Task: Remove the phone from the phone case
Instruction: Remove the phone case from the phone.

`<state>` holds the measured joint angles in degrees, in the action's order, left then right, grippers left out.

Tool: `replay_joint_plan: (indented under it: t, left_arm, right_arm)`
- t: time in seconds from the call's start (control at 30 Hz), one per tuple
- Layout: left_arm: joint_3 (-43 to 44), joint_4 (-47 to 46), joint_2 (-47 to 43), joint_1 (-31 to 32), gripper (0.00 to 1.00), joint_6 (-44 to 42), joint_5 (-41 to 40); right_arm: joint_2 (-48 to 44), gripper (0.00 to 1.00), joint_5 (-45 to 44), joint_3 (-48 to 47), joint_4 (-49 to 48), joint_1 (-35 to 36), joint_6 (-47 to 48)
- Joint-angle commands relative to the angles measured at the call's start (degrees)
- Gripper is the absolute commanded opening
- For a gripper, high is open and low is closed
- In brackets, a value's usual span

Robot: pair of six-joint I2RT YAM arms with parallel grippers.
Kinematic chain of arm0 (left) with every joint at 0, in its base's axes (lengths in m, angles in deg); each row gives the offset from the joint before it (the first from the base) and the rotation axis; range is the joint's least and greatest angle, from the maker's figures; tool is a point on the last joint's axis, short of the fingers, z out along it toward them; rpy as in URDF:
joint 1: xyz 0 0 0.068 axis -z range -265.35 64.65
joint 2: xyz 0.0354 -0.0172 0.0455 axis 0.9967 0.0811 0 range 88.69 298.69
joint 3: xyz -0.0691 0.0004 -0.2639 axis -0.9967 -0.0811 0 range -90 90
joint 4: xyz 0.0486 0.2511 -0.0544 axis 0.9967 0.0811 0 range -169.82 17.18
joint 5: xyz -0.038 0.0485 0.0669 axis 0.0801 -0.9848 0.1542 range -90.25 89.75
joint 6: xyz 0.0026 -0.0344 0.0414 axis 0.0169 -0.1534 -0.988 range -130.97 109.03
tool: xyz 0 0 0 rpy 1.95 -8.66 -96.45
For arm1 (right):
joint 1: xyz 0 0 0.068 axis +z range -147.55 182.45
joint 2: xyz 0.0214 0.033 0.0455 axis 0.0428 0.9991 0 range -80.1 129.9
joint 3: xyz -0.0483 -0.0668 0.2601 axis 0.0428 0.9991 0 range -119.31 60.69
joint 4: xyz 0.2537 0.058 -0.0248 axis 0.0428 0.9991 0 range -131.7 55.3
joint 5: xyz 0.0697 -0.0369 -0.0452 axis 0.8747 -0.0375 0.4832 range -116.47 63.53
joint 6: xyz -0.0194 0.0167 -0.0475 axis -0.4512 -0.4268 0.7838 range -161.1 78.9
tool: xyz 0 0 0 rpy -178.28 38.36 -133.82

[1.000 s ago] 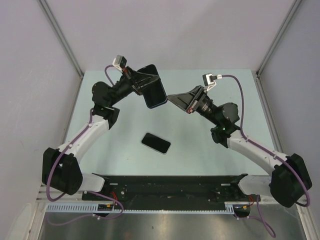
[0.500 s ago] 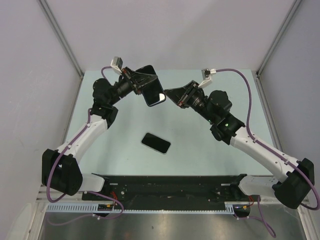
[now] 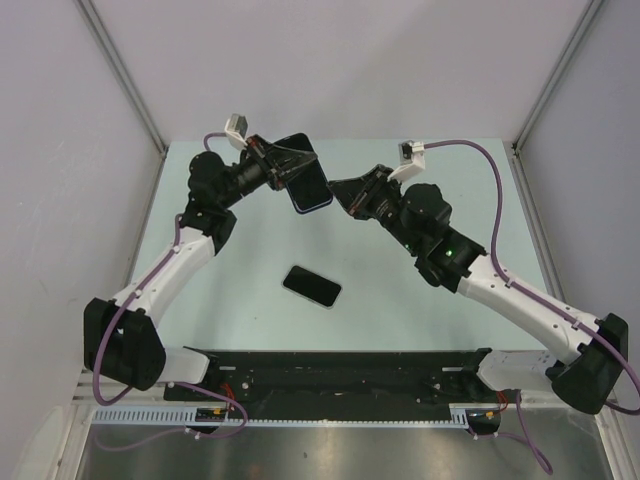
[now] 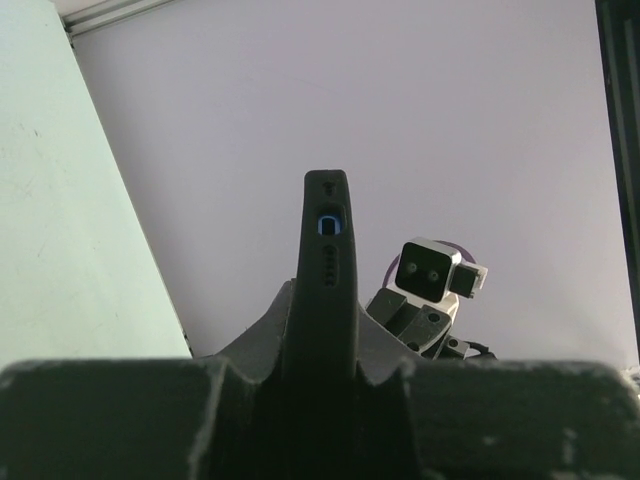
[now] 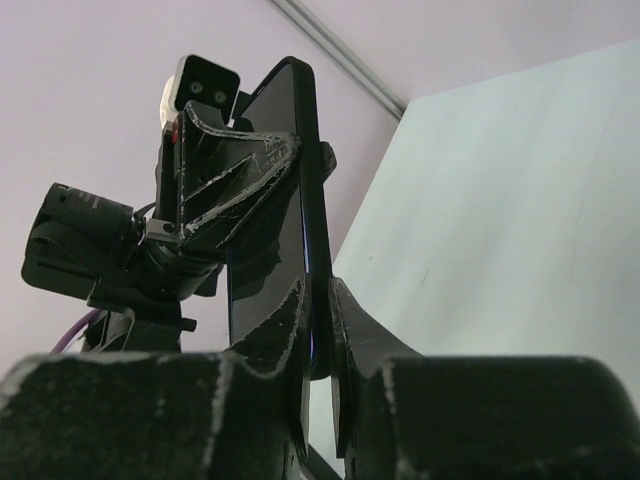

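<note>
The dark phone case (image 3: 312, 185), with a blue-edged phone in it, is held up in the air above the far part of the table. My left gripper (image 3: 290, 172) is shut on it from the left. In the left wrist view the case (image 4: 328, 240) stands edge-on between the fingers of my left gripper (image 4: 328, 300). My right gripper (image 3: 338, 190) has come in from the right. Its jaws in the right wrist view (image 5: 318, 290) pinch the thin near edge of the case (image 5: 300, 170).
A second black phone-like slab (image 3: 312, 286) lies flat on the pale green table (image 3: 420, 300), nearer the arm bases. A black rail (image 3: 330, 372) runs along the near edge. Walls (image 3: 350, 70) close in the back and sides.
My right gripper has turned at the held case and closed on its edge. The left gripper has kept its hold, with the case tilted slightly.
</note>
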<state>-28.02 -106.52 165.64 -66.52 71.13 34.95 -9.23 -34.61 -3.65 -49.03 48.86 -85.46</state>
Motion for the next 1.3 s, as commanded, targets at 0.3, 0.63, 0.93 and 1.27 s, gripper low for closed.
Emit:
replay_joint_plan:
  t: [0.3,0.63,0.93,1.27]
  left_arm:
    - [9.9,-20.5,-2.8,0.9,0.00,13.0,5.6]
    - [11.0,-21.3,-1.9,0.7,0.00,13.0,6.8]
    - [11.0,-21.0,-1.2,0.6,0.00,12.6,6.9]
    - [10.2,-22.8,0.2,0.3,0.00,13.4,6.2]
  right_arm:
    - [7.8,0.14,-13.5,3.3,29.6,1.4,7.2]
    - [5.3,0.23,-15.5,3.3,34.8,1.7,7.9]
    - [4.0,0.25,-11.4,3.5,34.1,2.2,8.8]
    - [0.7,0.25,-6.0,4.7,32.5,2.3,9.2]
